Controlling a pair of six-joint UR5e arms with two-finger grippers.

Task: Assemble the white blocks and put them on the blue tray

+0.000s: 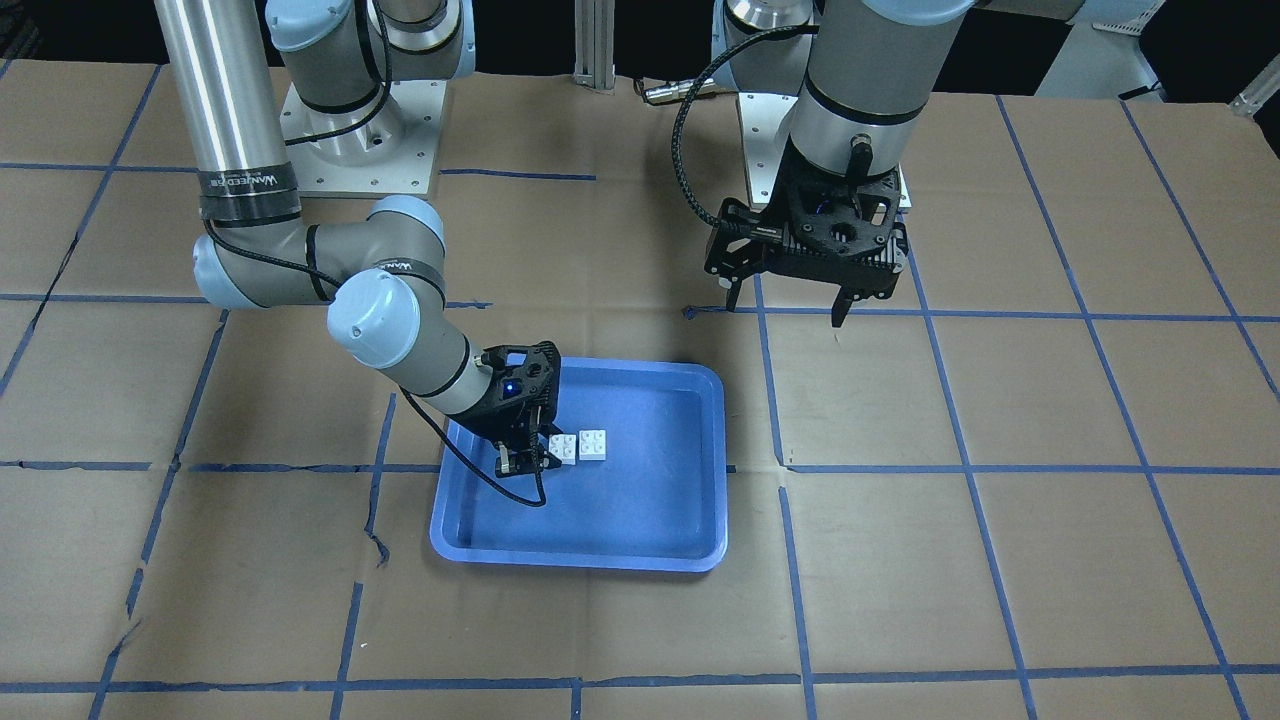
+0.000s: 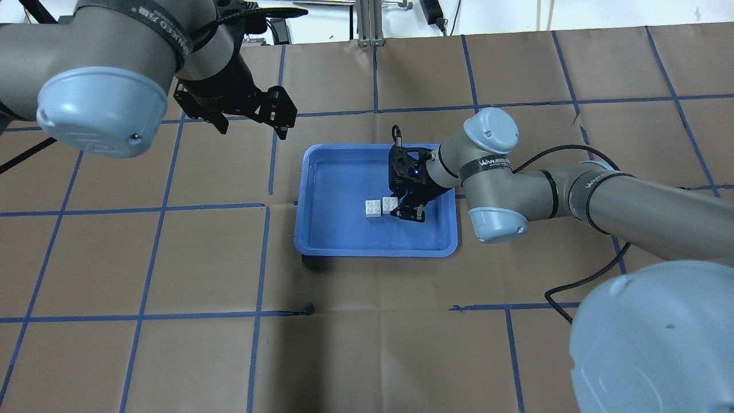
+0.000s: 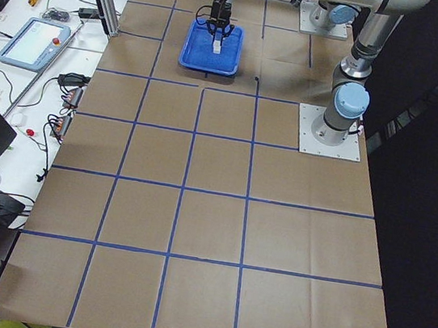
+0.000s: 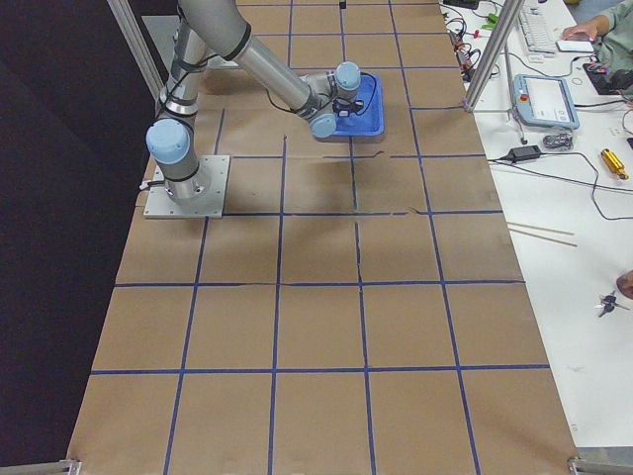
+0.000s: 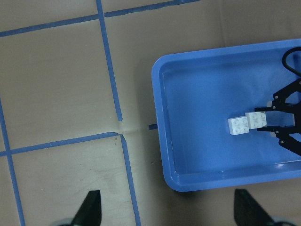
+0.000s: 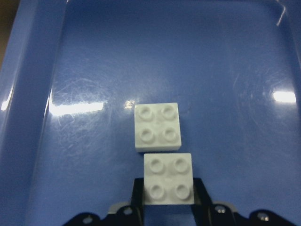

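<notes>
Status as I read it from the remote station:

1. The blue tray (image 1: 640, 505) lies flat near the centre of the desk (image 1: 1000, 560), which is covered in brown paper marked with a blue tape grid (image 1: 960, 468).
2. Both bricks are inside the tray, studs up, near the middle. The first white block (image 6: 168, 178) and the second white block (image 6: 157, 127) sit edge to edge and slightly offset. I cannot tell whether they are joined or merely touching.
3. The right gripper (image 6: 168, 197) reaches down into the tray. Its fingers (image 6: 199, 192) are set narrow, one against each side of the first white block, and clamp it. The second white block lies just beyond the fingertips, outside the grasp.
4. The left gripper (image 1: 786, 306) hangs above bare desk, well apart from the tray and in front of its own base plate. Its fingers (image 1: 838, 312) are spread wide and hold nothing. In the left wrist view both tips show at the lower edge, with the tray off to one side.
</notes>
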